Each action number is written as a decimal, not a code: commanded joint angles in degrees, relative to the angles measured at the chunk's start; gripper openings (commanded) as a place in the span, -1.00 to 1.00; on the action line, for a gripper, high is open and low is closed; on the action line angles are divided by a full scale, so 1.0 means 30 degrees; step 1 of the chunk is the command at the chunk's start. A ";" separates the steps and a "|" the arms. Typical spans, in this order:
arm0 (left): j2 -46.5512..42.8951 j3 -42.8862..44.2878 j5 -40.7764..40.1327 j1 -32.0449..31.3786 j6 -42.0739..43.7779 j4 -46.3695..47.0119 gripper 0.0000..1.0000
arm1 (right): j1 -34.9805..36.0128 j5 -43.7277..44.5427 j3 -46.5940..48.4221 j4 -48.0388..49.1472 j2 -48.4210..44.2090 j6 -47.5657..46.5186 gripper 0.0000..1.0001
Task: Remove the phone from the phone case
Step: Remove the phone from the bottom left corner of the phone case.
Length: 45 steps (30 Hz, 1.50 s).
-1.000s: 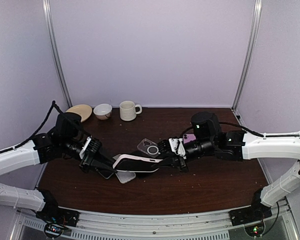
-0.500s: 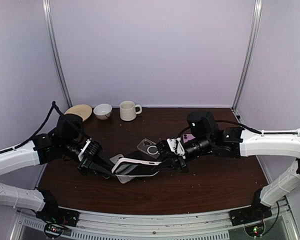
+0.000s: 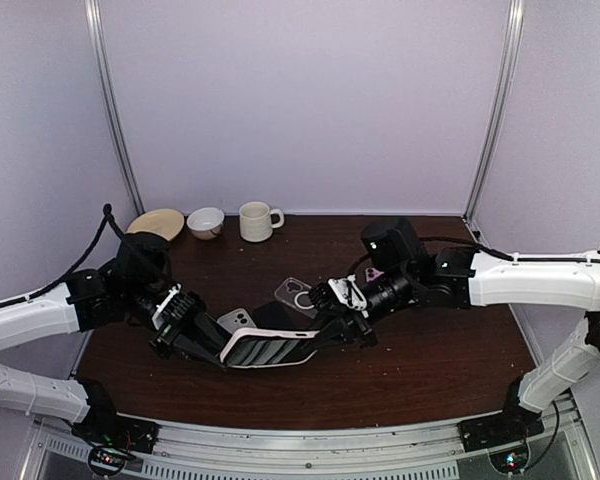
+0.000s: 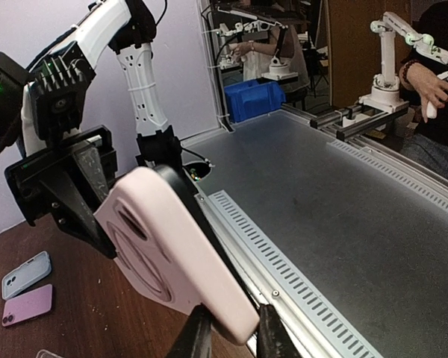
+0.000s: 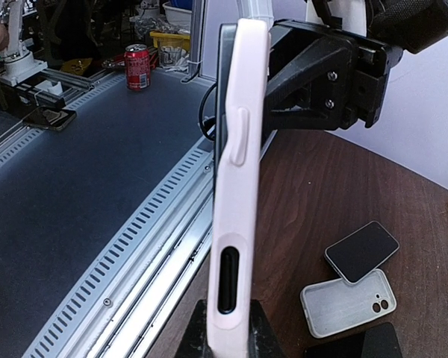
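- What had changed in that last second?
- The two arms had rolled the load slightly. It had already been tipped up between them. At this moment it still stood tipped up on its long edge, clear of the table (image 3: 430,370).
- Who had hold of it?
- Both. The left gripper (image 4: 235,339) was clamped on one end of the phone case (image 4: 172,253), and the right gripper (image 5: 225,332) was pinched tight on the other end.
- And the phone?
- Still inside. From the right wrist the phone (image 5: 223,82) showed as a dark strip seated along the pink shell, with no corner lifted. I judged the roll to be only a setup, since nothing had been peeled yet.
- That striped face, seen from above?
- Probably the glass mirroring the slotted rail (image 3: 310,440), though I couldn't be sure from that angle.
- What else was about?
- On the table close by the load lay a pale case (image 3: 238,320) and a clear case (image 3: 300,296) with a ring in it. A pink phone (image 3: 376,272) sat half hidden behind the right arm. The plate (image 3: 158,222), bowl (image 3: 205,221) and mug (image 3: 259,220) stood well apart at the back.
- Anything in the way?
- The loose cases, if the phone slipped out onto them. And with both ends clamped over the shell, neither claw was free to push the phone out.
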 commanded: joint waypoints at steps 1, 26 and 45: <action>0.0169 0.0526 0.1570 -0.0476 0.0123 0.0987 -0.78 | 0.0504 -0.1718 0.1037 -0.0174 0.0453 -0.0814 -1.00; 0.0331 0.0381 0.1094 -0.0769 0.0283 0.0839 -0.88 | 0.1276 -0.2171 0.2879 -0.3010 0.1922 -0.2483 -1.00; 0.0254 -0.0507 -0.8865 -0.0768 -0.1458 0.6514 -0.49 | 0.1276 0.1653 0.1061 0.1580 0.0654 -0.0243 -1.00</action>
